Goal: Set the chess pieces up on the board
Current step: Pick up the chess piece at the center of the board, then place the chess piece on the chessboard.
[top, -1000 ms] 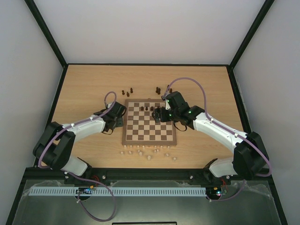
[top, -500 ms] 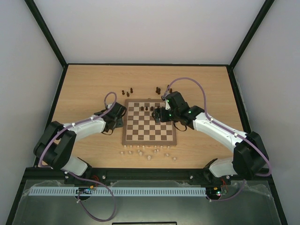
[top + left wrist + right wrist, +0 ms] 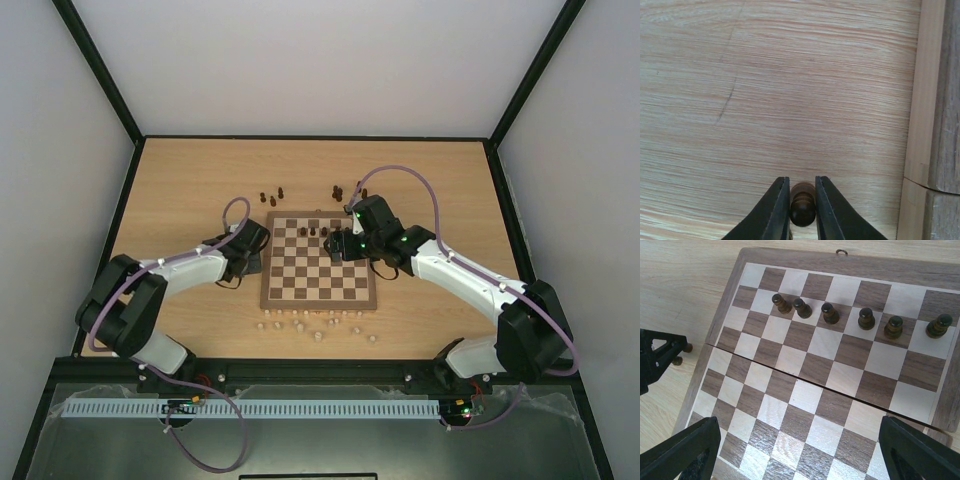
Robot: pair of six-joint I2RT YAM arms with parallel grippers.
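From above, the board [image 3: 318,280] lies on the desk [image 3: 180,190], with pale pieces [image 3: 318,326] strewn along its near edge. Left wrist: the left claw [image 3: 802,182] pinches a dark pawn [image 3: 802,212] just beside the board's border. Right wrist: the right claw [image 3: 805,455] hangs spread above the board, with six dark chess pieces [image 3: 866,318] in a row ahead.

Enclosure: plain white back wall [image 3: 320,60], white left wall [image 3: 50,220] and right wall [image 3: 590,220], black frame struts [image 3: 100,72] running along the corners. Desk [image 3: 180,180] is light wood laminate, grain running left-right, black edging round it. Left wrist view shows a thin dark scratch [image 3: 727,102] in the desk surface. Near edge: black rail [image 3: 320,372], then a white slotted strip [image 3: 300,408] on a grey panel [image 3: 330,445]. Light soft and even, shadows faint.
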